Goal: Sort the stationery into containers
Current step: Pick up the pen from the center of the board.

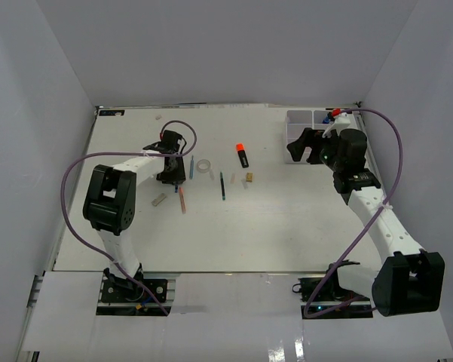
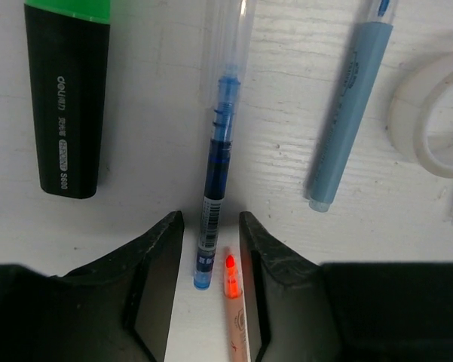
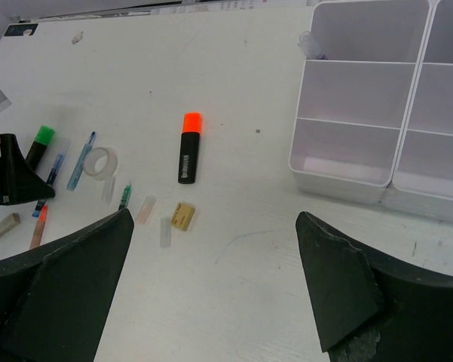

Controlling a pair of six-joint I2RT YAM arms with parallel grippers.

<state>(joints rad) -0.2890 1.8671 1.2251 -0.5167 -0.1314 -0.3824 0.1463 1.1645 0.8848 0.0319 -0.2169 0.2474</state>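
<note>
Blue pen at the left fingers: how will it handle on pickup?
Blue pen looks stiff, slim, probably light. Round smooth barrel may roll or slip. Left fingers straddle only its end, so it could tilt; pink stick beside it may get pinched too.

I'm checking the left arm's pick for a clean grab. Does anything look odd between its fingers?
Yes. Two items lie between the left gripper's open jaws, not one: the blue pen's end and, beside it, the orange tip of the pink stick. A squeeze here might catch both.
</note>
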